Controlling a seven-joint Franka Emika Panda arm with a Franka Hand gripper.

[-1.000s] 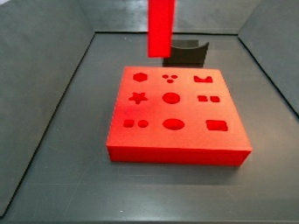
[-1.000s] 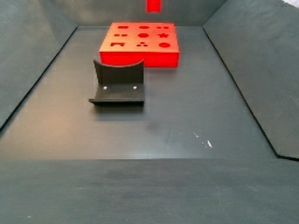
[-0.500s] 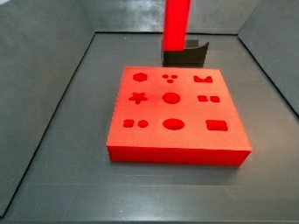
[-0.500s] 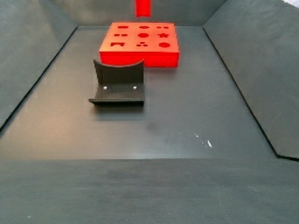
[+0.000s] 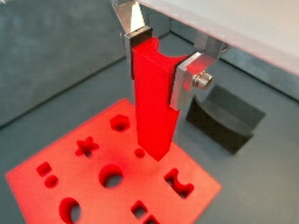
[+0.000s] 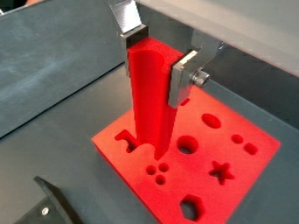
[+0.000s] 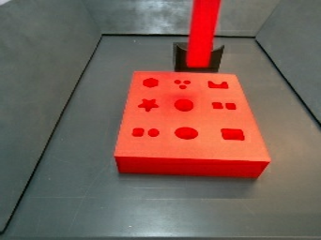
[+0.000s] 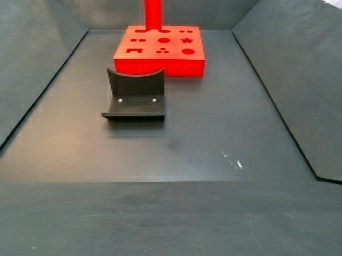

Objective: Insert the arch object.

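Note:
The arch object (image 5: 155,96), a long glossy red bar, hangs upright in my gripper (image 5: 162,59). The silver fingers (image 5: 187,77) are shut on its upper end in both wrist views; the gripper (image 6: 160,61) is out of frame in both side views. The bar's lower end hangs above the red board (image 5: 68,168), near its small round cut-outs. In a side view the bar (image 7: 204,23) comes down from the top edge over the board's (image 7: 189,156) far side. In the side view from the opposite end the bar (image 8: 154,12) stands above the board (image 8: 160,66).
The fixture (image 8: 134,95), a dark L-shaped bracket, stands on the dark floor apart from the board. It also shows behind the bar (image 7: 198,58) and in both wrist views (image 5: 228,122) (image 6: 52,206). Grey walls enclose the floor.
The bar has moved sideways with the gripper: to the right in the side view facing the board's near edge, and to the left and lower in the side view from the opposite end.

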